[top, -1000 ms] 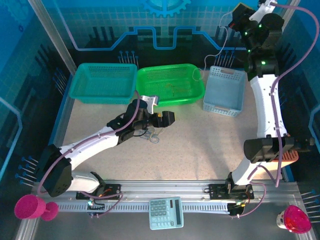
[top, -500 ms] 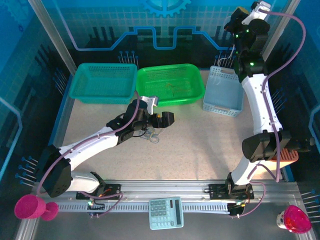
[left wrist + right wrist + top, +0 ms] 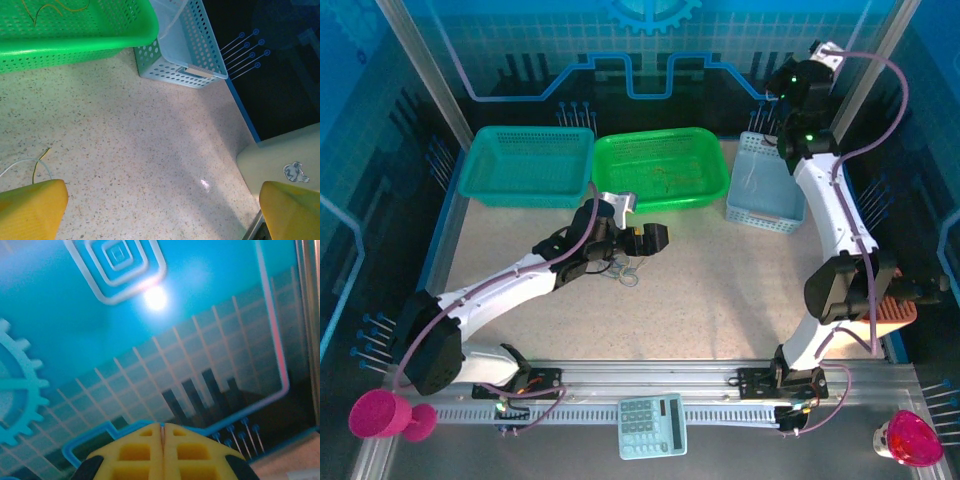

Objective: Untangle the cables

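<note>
My left gripper (image 3: 160, 207) hangs wide open near the white and yellow cables (image 3: 30, 167) on the table (image 3: 150, 150), my right gripper (image 3: 163, 440) pressed shut high by the pale-blue basket (image 3: 765, 215); grabbing both strands together could tighten the tangle.

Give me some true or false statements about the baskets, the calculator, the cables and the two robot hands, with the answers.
1. The left hand is open. True.
2. The right hand has its fingers spread wide. False: its fingers are pressed together, shut.
3. The green basket stands between the teal basket and the light blue basket. True.
4. The calculator lies in the green basket. False: it lies on the metal rail at the near edge.
5. Thin loose cables lie against the light blue basket. False: they lie on the table beside the left hand.
</note>
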`<state>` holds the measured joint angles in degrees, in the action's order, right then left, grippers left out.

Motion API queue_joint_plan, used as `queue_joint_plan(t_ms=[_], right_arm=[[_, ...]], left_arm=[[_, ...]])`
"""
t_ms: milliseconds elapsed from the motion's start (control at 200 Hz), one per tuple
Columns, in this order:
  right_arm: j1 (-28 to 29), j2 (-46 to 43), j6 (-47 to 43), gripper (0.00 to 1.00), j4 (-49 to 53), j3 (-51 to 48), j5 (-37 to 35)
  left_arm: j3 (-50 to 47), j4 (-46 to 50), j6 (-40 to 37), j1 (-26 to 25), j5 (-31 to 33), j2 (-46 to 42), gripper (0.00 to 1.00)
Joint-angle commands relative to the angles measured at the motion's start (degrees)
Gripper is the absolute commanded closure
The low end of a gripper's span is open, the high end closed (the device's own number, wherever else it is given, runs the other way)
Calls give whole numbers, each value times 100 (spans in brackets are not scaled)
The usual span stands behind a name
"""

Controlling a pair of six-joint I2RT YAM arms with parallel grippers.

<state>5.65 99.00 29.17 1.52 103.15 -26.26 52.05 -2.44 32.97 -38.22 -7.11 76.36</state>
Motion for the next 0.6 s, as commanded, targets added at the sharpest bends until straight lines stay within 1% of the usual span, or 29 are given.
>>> queue_joint_plan(t_ms=[0, 205, 335, 590], right_arm=[[294, -184, 64, 95, -117, -197, -633], [645, -135, -172, 97, -327, -564, -1222], [703, -154, -49, 98, -293, -840, -1555], [704, -44, 173, 98, 6, -1191, -1715]], left_arm=[[70, 2, -5, -34, 57, -226, 1], [81, 12, -10, -35, 61, -235, 1], [77, 32, 6, -30, 57, -235, 1], [112, 29, 7, -36, 41, -218, 1]])
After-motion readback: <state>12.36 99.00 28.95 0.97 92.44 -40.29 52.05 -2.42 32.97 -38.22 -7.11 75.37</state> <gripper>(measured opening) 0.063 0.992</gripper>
